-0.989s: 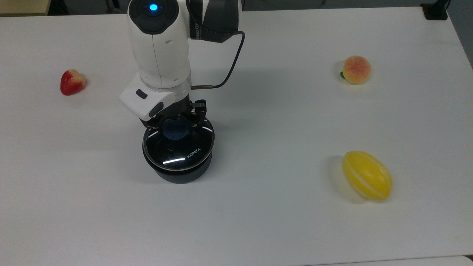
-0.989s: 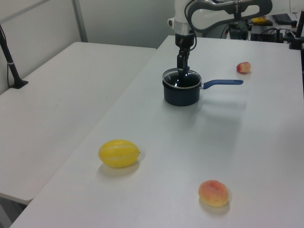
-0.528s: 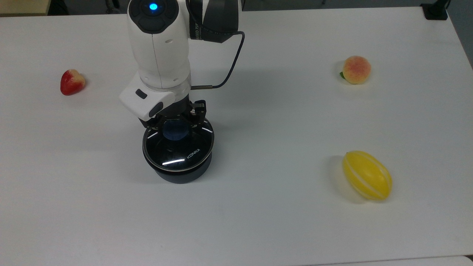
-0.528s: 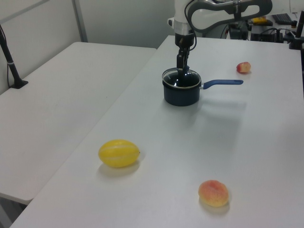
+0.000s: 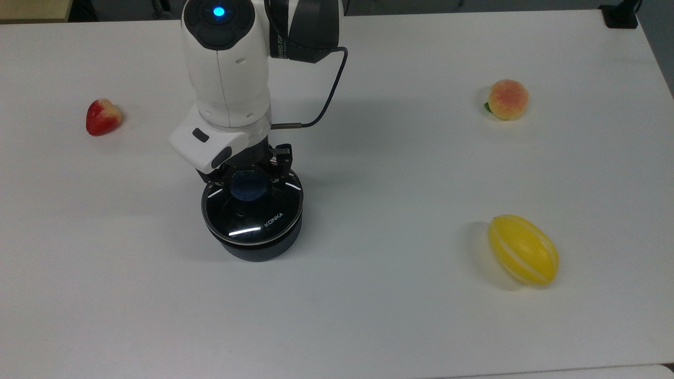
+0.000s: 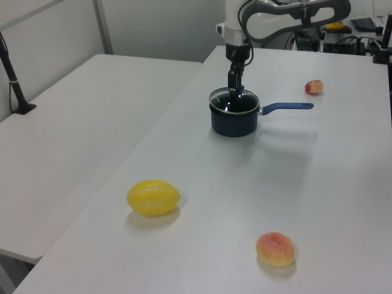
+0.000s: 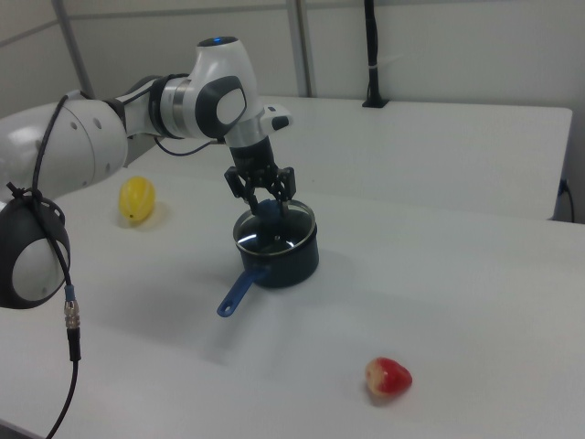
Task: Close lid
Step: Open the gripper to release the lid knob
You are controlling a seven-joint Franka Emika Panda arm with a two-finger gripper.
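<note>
The blue knob (image 7: 267, 209) of the glass lid (image 5: 253, 217) is clasped directly beneath the gripper (image 7: 266, 208); the lid is held slightly tilted on the saucepan (image 7: 279, 255), centred.

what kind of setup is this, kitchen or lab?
Most likely a robot lab, not a kitchen. A plain white table carries a black saucepan with its lid on, plus scattered toy-looking fruit such as a yellow melon. A desk with equipment stands behind in the left view.
</note>
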